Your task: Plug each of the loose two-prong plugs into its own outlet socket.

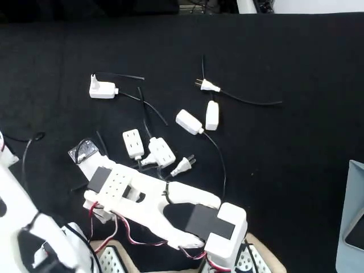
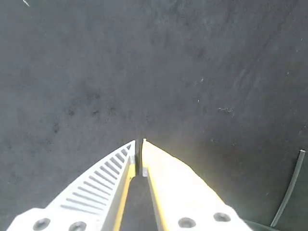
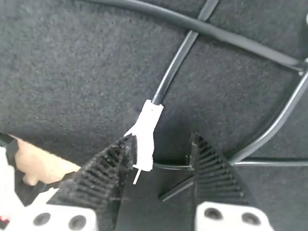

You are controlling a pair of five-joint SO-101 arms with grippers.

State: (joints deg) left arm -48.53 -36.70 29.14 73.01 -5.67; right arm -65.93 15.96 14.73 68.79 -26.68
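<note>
My right gripper (image 3: 161,139) stands open low over the black cloth. A small white two-prong plug (image 3: 146,132) on a black cable lies against one of its black fingers (image 3: 108,166). In the high view this gripper (image 1: 84,153) is in front of the cluster. Beside it lie two white multi-socket outlets (image 1: 133,143) (image 1: 162,152) and a loose plug (image 1: 183,166). Farther back are two inline sockets (image 1: 189,121) (image 1: 212,115), a plug on a cable (image 1: 209,86) and a white adapter plug (image 1: 102,88). My left gripper (image 2: 140,143) is shut over bare cloth.
Black cables (image 3: 207,29) cross the cloth just beyond my right gripper. The right arm's white body (image 1: 153,202) covers part of the front of the table. A grey box (image 1: 351,227) stands at the right edge. A thin cable (image 2: 288,192) lies near my left gripper.
</note>
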